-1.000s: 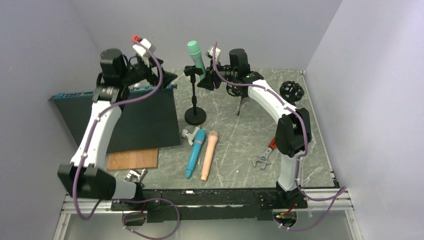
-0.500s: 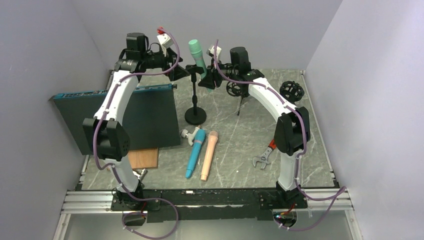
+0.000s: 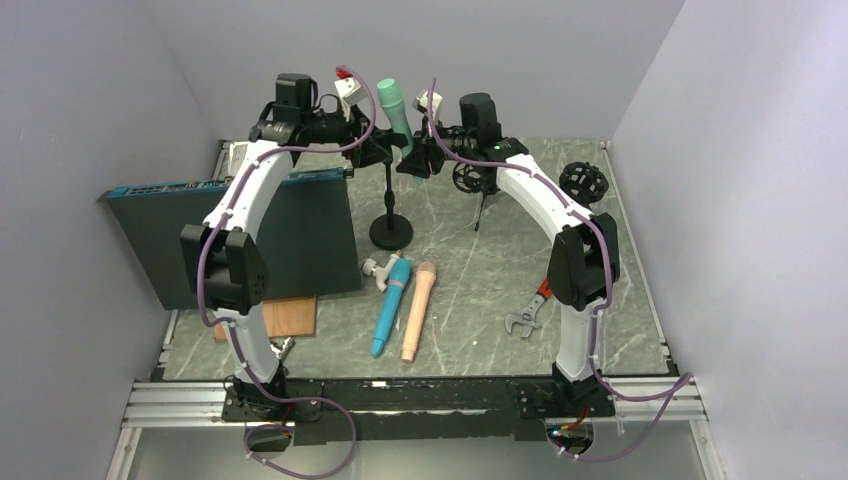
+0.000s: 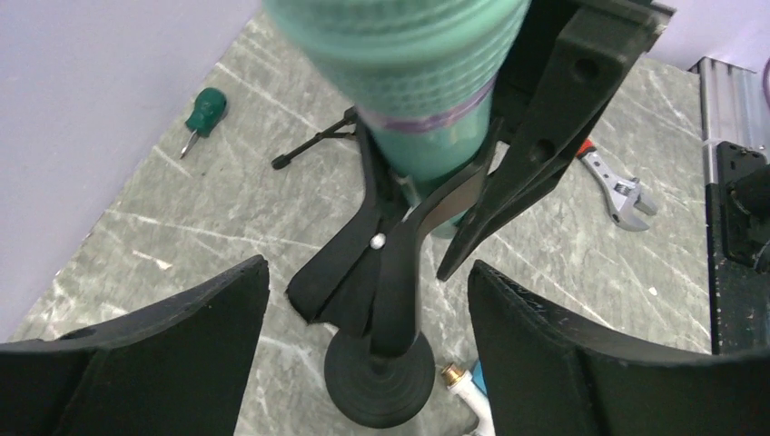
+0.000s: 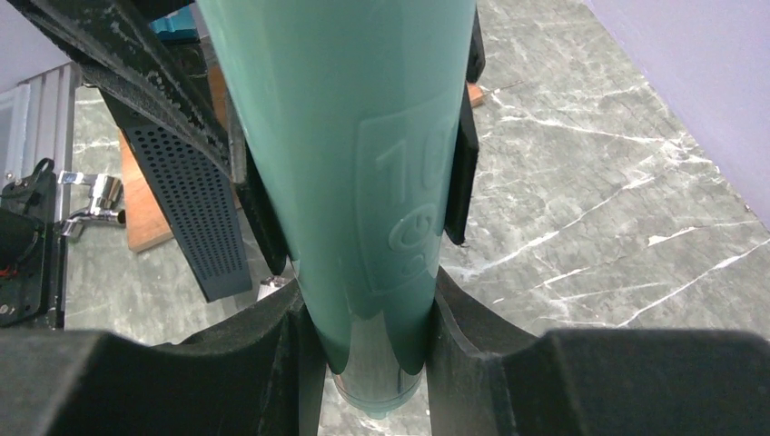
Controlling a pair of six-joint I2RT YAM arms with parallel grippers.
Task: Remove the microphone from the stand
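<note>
From above, the mic [image 3: 391,108] sits tilted in the clip at the top of the stand [image 3: 389,232], at the back of the table [image 3: 480,290]. The right gripper [image 3: 416,160] meets the mic's lower body from the right. The left gripper [image 3: 372,150] is just left of the clip. This view does not show how either pair of jaws stands.

In the left wrist view, the left gripper [image 4: 368,272] has its jaws wide apart, one finger [image 4: 154,359] low on each side of the frame. The stand's clip and round base [image 4: 380,377] lie between them, touching neither. The mic's mesh head [image 4: 399,50] fills the top of the frame, above and beyond the fingers. A wrench [image 4: 622,193] and a screwdriver [image 4: 205,111] lie on the table behind.

In the right wrist view, the right gripper [image 5: 368,341] is clamped on the mic [image 5: 354,163], its fingers [image 5: 250,363] pressed against both sides of the lower body.

A second ago the left arm was raised high over the dark panel [image 3: 290,235], its gripper well left of the stand. Half a second ago it was nearer, and now it is at the clip. The right gripper, mic and stand have not moved.
</note>
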